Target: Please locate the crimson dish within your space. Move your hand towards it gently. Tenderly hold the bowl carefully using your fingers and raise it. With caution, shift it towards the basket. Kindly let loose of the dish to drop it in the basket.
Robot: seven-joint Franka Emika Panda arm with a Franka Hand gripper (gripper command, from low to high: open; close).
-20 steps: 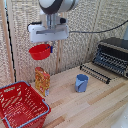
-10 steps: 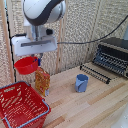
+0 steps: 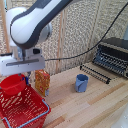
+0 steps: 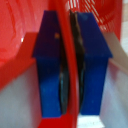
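Note:
The small red bowl (image 3: 12, 84) hangs from my gripper (image 3: 23, 77) just above the far end of the red lattice basket (image 3: 25, 107) at the exterior view's left. The white gripper body sits over the bowl. In the wrist view my two blue fingers (image 4: 47, 65) are shut on the bowl's red rim (image 4: 70, 60), which runs between them. The basket's lattice (image 4: 95, 12) shows behind the fingers. The bowl's lower part is in front of the basket's far rim.
An orange snack bag (image 3: 42, 81) stands right beside the basket. A blue cup (image 3: 81, 83) stands mid-table. A black toaster oven (image 3: 112, 56) with a pulled-out rack (image 3: 96, 73) sits at the exterior view's right. A cable hangs along the woven wall.
The arm has carried the bowl toward the exterior view's left and downward, from beside the snack bag to just over the basket. The fingers stay shut on it.

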